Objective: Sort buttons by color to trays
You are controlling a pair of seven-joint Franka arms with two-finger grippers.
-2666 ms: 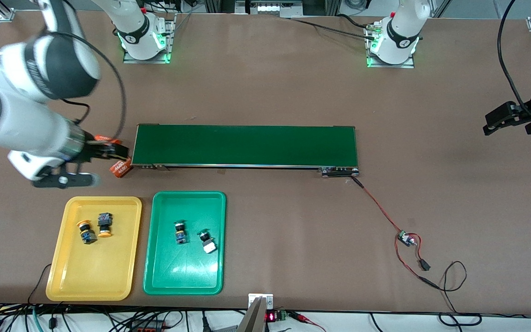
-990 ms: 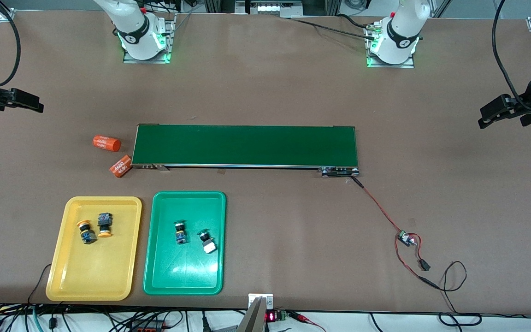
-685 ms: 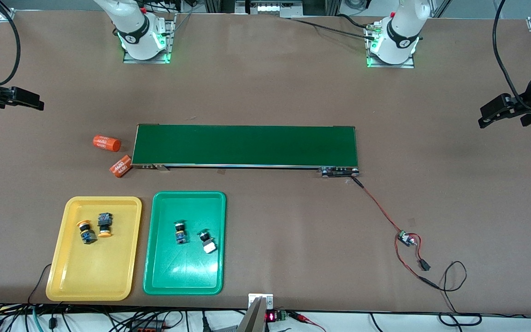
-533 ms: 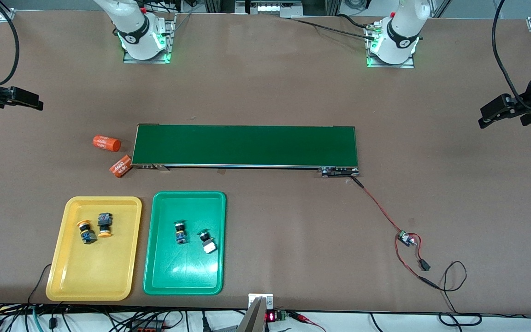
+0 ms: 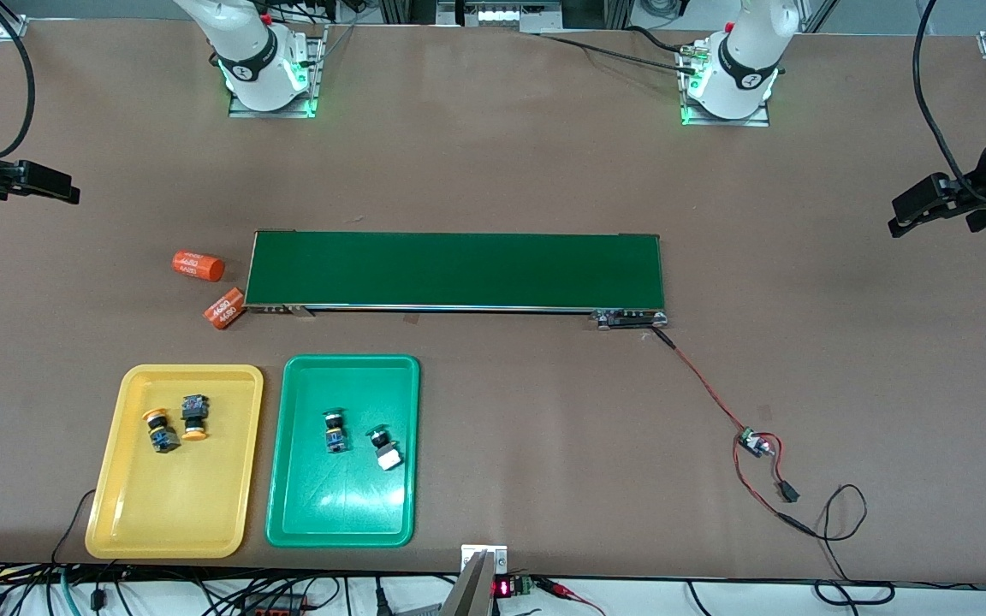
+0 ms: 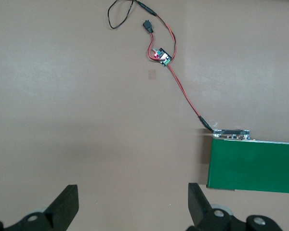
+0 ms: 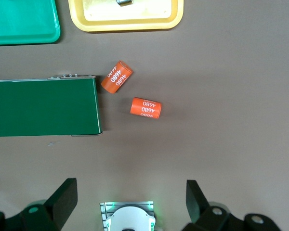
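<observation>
While buttons (image 5: 175, 425) lie trayed, both arms wait.

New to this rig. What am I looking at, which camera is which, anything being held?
Two robot arms share a brown table. The wide picture is shot from across the table; the other two come from cameras on each arm's wrist. The left gripper and right gripper are both open and empty, parked high over the two ends of the table. A dark-green conveyor belt lies mid-table, with two orange cylinders at its right-arm end. Nearer the front camera sit a yellow tray with two yellow-capped buttons and a green tray with two more buttons. A small wired circuit board lies toward the left arm's end.
</observation>
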